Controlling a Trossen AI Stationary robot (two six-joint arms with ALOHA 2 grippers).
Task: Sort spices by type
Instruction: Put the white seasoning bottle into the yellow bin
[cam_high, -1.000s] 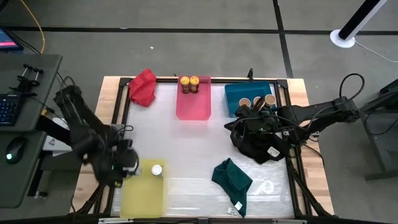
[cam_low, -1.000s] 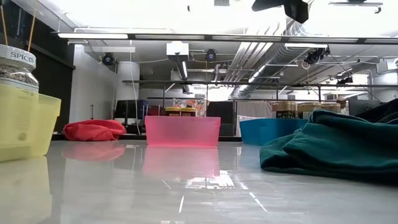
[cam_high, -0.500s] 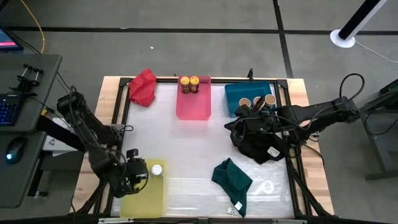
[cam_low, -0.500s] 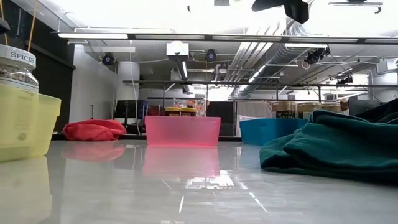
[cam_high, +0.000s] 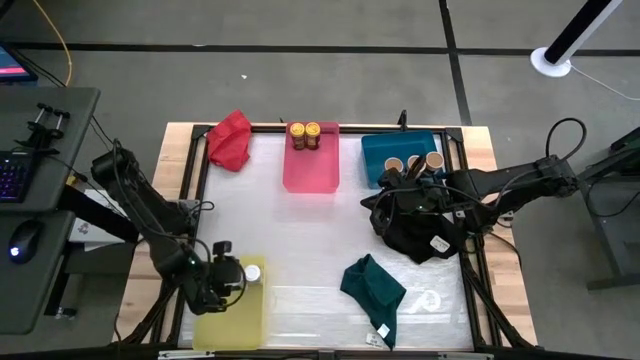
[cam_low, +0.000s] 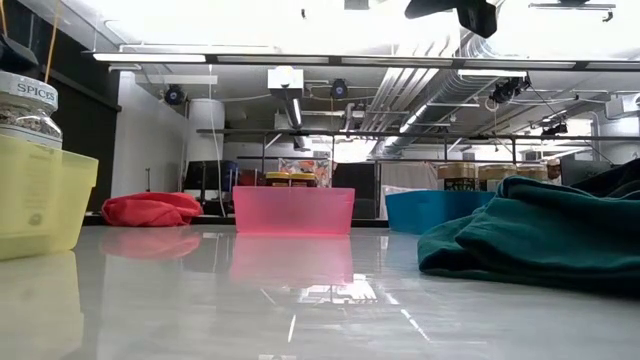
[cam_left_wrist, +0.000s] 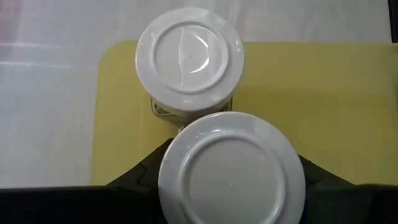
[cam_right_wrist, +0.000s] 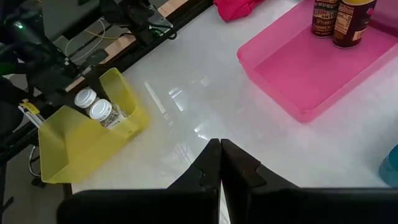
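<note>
My left gripper (cam_high: 224, 277) is shut on a white-lidded spice jar (cam_left_wrist: 231, 168) over the far end of the yellow tray (cam_high: 235, 312). A second white-lidded jar (cam_left_wrist: 189, 57) stands right beside it in that tray, on its base. Two yellow-lidded jars (cam_high: 305, 134) stand in the pink tray (cam_high: 311, 170). Three tan-lidded jars (cam_high: 414, 162) stand in the blue tray (cam_high: 378, 150). My right gripper (cam_right_wrist: 219, 163) is shut on nothing and hangs above the table near the black cloth (cam_high: 415, 228). My left gripper pinches the jar's round wall below the lid between its two fingers (cam_left_wrist: 144, 180), one on each side. The fingers come from above, slanting down. The jar stays upright, lid up. The lid hides whether its bottom rests on the tray.
A red cloth (cam_high: 230, 138) lies at the far left and a teal cloth (cam_high: 373, 290) at the near right. The black cloth lies under my right arm. Bare white table top (cam_high: 290, 230) stretches between the trays.
My left gripper has come down with its jar and moved a little toward the near edge. It now stands low over the yellow tray's far end, beside the standing jar. Over the last half second it has barely moved.
</note>
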